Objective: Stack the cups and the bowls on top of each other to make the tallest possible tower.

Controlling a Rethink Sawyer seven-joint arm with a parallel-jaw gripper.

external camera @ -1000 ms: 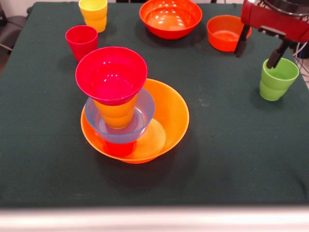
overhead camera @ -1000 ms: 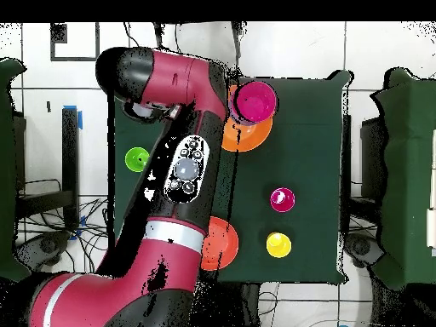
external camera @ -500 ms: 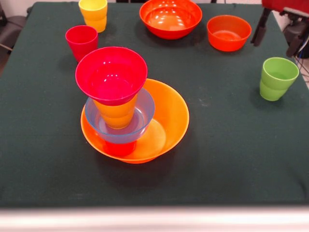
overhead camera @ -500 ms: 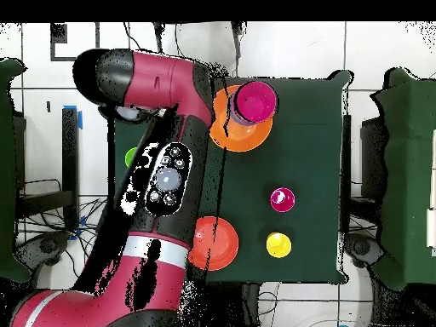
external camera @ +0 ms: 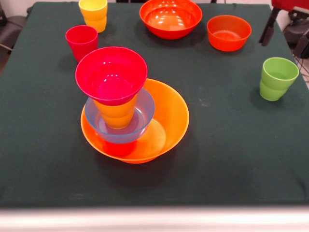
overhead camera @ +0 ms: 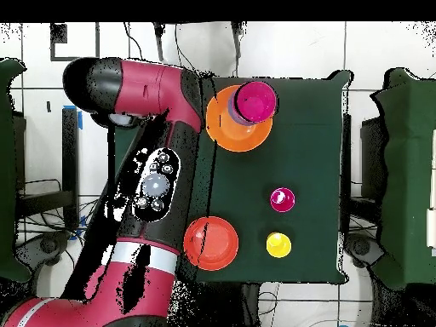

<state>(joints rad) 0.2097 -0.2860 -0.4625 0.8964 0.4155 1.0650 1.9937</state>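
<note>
Gripper (external camera: 285, 34) moved up and sideways off green cup (external camera: 277, 78); cup now below it, clear. Large red-orange bowl (overhead camera: 210, 243) uncovered overhead.

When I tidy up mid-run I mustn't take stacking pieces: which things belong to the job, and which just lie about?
Job: tower, yellow cup, crimson cup, green cup, large red-orange bowl, small orange-red bowl.
Lying about: floor cables only.
</note>
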